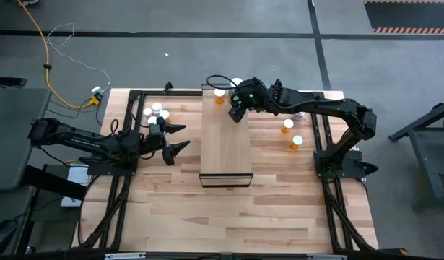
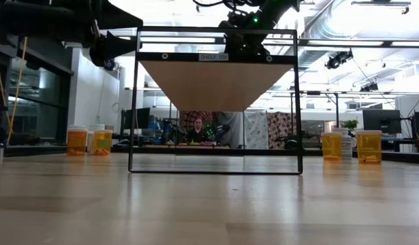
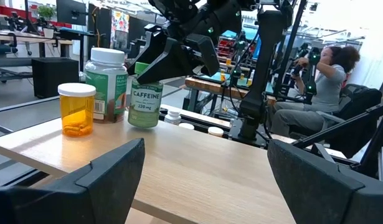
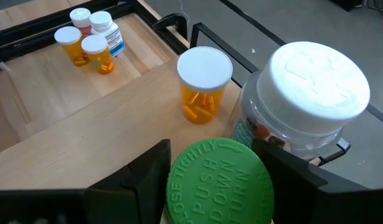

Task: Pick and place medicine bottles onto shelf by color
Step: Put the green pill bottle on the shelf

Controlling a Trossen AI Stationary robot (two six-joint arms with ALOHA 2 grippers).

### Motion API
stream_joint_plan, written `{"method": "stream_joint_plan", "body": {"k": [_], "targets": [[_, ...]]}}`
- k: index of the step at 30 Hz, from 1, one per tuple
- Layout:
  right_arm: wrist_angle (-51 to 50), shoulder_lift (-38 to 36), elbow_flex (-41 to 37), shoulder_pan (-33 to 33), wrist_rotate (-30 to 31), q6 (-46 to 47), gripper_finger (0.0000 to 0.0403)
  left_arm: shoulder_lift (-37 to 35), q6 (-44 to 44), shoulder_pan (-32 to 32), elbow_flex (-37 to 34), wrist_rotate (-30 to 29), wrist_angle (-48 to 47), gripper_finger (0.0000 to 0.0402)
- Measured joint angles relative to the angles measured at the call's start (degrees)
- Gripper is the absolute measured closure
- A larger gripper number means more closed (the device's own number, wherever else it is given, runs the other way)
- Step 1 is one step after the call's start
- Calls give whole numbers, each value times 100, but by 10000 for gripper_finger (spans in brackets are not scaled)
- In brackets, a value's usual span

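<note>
Basically, right gripper (image 4: 210,177) jaws sat part open around the green-capped bottle (image 4: 219,182) at the shelf (image 1: 225,137) far edge, beside the orange bottle (image 4: 203,84); left gripper (image 3: 203,180) jaws open, empty.

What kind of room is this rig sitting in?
Probably a robotics lab or workshop: exposed ceiling ducts, a seated person at another arm rig, and workbenches with monitors behind the table.

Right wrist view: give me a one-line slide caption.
Right gripper around a green-capped bottle on the shelf, beside an orange bottle.
</note>
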Motion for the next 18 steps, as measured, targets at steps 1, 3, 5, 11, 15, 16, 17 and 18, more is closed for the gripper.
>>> {"method": "stream_joint_plan", "body": {"k": [1,3,5,11,15,16,17,18], "targets": [[-1,0,0,0,0,-1,190,0,0,0,0,0,0,71],[-2,0,0,0,0,0,189,0,0,2,0,0,0,71],[-4,0,0,0,0,-2,189,0,0,1,0,0,0,71],[-127,0,2,0,0,-4,189,0,0,0,0,0,0,71],[-143,0,0,0,0,-6,189,0,2,1,0,0,0,71],[-132,0,0,0,0,-21,189,0,2,2,0,0,0,71],[-116,0,0,0,2,-57,189,0,2,2,0,0,0,71],[-100,0,0,0,0,-66,189,0,2,2,0,0,0,71]]}}
